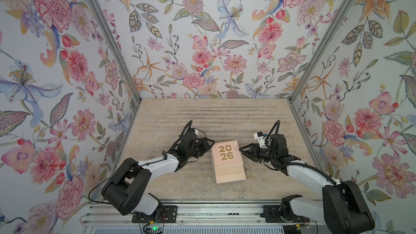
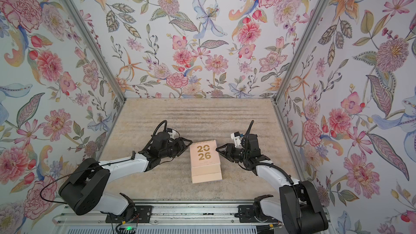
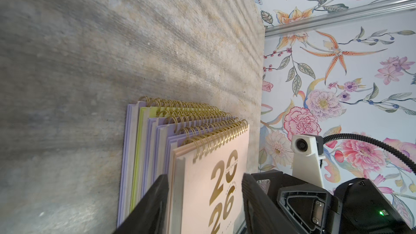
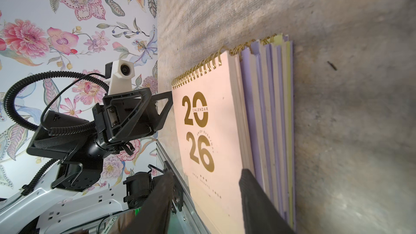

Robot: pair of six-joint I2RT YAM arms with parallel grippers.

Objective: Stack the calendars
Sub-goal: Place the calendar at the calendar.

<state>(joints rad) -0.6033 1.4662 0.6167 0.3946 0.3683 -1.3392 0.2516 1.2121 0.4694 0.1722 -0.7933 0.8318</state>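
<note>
Left claw [image 1: 211, 145] and right claw [image 1: 241, 149] flank the calendars [image 1: 227, 162], jaws seemingly parted.

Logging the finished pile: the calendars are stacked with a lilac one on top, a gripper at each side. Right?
No. The top calendar is peach-pink, not lilac, as both top views show. The rest holds, with the left gripper and right gripper at its sides.

We hold our left arm [image 1: 157, 165] and right arm [image 1: 308, 174] stretched low and angled inward, wrists level. Our left gripper [image 1: 211, 145] and right gripper [image 1: 241, 149] point at each other across a gap, and the jaws of both stand apart.
</note>
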